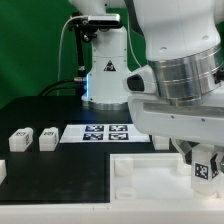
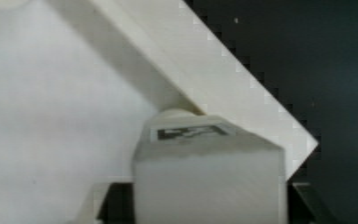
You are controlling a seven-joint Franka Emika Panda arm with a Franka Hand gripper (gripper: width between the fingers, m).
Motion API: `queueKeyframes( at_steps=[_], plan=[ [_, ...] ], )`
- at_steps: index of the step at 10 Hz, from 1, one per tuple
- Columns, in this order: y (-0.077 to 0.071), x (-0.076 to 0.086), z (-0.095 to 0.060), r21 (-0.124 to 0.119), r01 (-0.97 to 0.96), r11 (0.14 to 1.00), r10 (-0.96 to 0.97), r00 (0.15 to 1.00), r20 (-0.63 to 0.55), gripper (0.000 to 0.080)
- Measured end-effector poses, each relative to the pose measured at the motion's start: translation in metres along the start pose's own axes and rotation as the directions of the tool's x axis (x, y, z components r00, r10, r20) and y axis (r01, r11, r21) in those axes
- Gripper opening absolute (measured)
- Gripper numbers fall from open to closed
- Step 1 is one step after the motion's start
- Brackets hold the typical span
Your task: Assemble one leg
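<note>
My gripper (image 1: 205, 166) is shut on a leg (image 1: 206, 167), a small white post with a black-and-white tag, and holds it upright over the corner of the large white tray (image 1: 140, 172) on the exterior view's right. In the wrist view the leg (image 2: 202, 165) fills the space between my dark fingers (image 2: 119, 205), with its tag end at the tray's raised corner rim (image 2: 220, 70). Whether the leg touches the tray I cannot tell. Two more legs (image 1: 20, 140) (image 1: 47, 138) lie on the black table at the exterior view's left.
The marker board (image 1: 100, 132) lies flat behind the tray. Another white part (image 1: 2, 171) shows at the exterior view's left edge. The arm's base (image 1: 105, 70) stands at the back before a green backdrop.
</note>
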State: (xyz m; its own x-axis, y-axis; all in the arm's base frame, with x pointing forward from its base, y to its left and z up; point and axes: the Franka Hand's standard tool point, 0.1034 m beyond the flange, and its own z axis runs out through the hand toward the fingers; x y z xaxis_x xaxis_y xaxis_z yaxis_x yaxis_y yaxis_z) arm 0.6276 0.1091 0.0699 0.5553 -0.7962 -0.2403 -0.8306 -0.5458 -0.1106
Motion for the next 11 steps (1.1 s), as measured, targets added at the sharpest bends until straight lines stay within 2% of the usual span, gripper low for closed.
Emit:
queueKeyframes(
  at_steps=[2, 4, 7, 8, 9, 10, 11],
  plan=[
    [0.001, 0.003, 0.000, 0.040, -0.343, 0.938, 0.342, 0.939, 0.036, 0.0296],
    [0.000, 0.003, 0.001, 0.041, -0.483, 0.875, 0.480, 0.875, 0.056, 0.0296],
    [0.000, 0.002, 0.001, 0.041, -0.400, 0.915, 0.398, 0.916, 0.052, 0.0296],
    [0.000, -0.001, 0.001, 0.030, -0.247, 0.969, 0.246, 0.969, 0.031, 0.0498],
    [-0.001, -0.004, 0.000, 0.020, -0.053, 0.998, 0.053, 0.999, 0.003, 0.0601],
    [-0.003, -0.007, -0.001, 0.008, 0.091, 0.996, -0.091, 0.996, -0.013, 0.0635],
    [-0.002, -0.006, 0.000, 0.006, 0.208, 0.978, -0.208, 0.978, -0.012, 0.0635]
  ],
)
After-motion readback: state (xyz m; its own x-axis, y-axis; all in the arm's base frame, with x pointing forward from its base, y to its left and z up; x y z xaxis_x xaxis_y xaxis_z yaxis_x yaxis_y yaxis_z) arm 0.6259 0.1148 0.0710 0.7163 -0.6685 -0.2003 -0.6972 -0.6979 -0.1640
